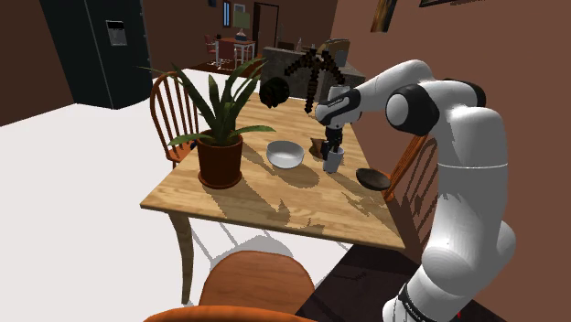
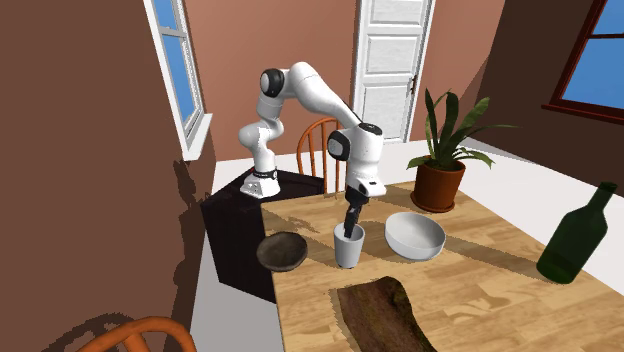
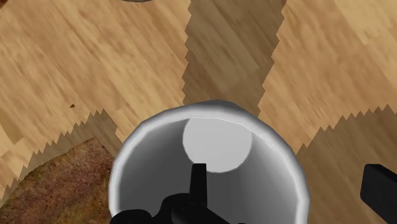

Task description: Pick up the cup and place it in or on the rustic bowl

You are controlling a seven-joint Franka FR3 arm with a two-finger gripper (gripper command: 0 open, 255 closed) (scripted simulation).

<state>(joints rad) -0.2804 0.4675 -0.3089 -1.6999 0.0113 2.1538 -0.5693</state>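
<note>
A pale grey cup point(image 2: 348, 250) stands upright on the wooden table point(image 2: 500, 290), between a dark brown rustic bowl point(image 2: 282, 251) and a white bowl point(image 2: 415, 235). My gripper point(image 2: 350, 226) points straight down at the cup and is open. In the wrist view the gripper point(image 3: 289, 191) straddles the rim of the cup point(image 3: 210, 143): one finger point(image 3: 199, 184) reaches inside, the other point(image 3: 380, 184) stays outside, and the wall between them is not clasped. In the shoulder view the gripper point(image 1: 333, 154) meets the cup point(image 1: 334, 165), with the rustic bowl point(image 1: 373, 177) near the table's edge.
A potted plant point(image 1: 220, 137) stands beyond the white bowl point(image 1: 285, 154). A dark green bottle point(image 2: 575, 240) stands at the second exterior view's right. A rough brown slab point(image 2: 385, 315) lies on the table close to the cup. Wooden chairs point(image 1: 174, 96) surround the table.
</note>
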